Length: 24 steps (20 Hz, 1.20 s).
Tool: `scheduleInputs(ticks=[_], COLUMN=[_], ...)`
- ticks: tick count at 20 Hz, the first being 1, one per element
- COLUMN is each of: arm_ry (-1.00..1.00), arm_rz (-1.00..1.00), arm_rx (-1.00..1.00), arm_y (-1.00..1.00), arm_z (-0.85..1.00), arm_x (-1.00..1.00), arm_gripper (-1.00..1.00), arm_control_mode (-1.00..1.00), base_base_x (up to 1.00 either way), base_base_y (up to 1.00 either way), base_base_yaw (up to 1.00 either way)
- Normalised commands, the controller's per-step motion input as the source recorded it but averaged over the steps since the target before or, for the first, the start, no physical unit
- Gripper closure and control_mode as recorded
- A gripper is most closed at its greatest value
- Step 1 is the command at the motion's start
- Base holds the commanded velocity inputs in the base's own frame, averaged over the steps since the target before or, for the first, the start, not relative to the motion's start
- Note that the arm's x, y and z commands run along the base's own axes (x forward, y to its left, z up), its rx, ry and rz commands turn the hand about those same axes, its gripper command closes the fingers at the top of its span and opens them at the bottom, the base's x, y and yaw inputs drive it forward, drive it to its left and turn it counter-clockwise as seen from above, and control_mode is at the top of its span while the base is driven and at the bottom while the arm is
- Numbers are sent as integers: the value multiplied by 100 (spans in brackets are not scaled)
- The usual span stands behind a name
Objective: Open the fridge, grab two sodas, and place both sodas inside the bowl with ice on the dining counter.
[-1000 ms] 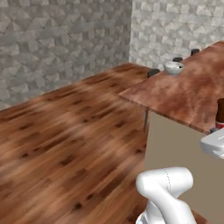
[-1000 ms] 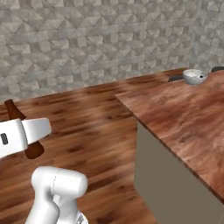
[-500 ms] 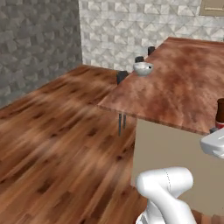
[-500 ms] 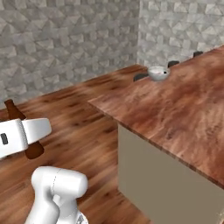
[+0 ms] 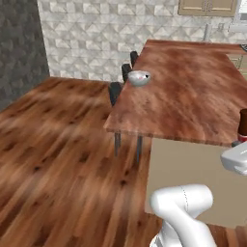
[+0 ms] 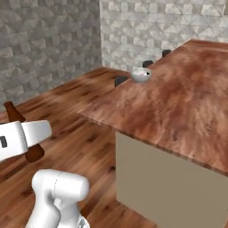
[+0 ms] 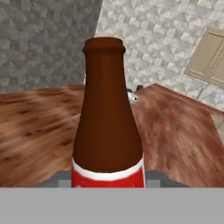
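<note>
A soda bottle (image 7: 108, 127) is held clenched in the gripper (image 7: 108, 177); a bowl (image 5: 139, 77) is seen near the counter (image 5: 193, 91) edge.

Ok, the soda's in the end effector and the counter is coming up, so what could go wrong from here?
The soda bottle rides upright in the end effector beside the base; while the arm swings over, it could clip the dining counter edge. The bowl with ice is small and sits right at the counter's far stool-side edge, so a nudge might push it off, or the bottle may tip out.
</note>
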Motion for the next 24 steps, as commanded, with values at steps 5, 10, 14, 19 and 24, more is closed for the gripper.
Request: scheduleInputs(ticks=[5,10,14,19,24], arm_ry=[0,0,0,0,0], arm_rz=[0,0,0,0,0], arm_rx=[0,0,0,0,0], arm_y=[0,0,0,0,0], arm_z=[0,0,0,0,0], arm_x=[0,0,0,0,0], arm_gripper=[100,100,100,100,100], arm_control_mode=[100,100,100,100,100], base_base_x=[41,55,64,66,66], base_base_y=[80,82,80,79,75], base_base_yaw=[-35,-34,-33,-34,-35])
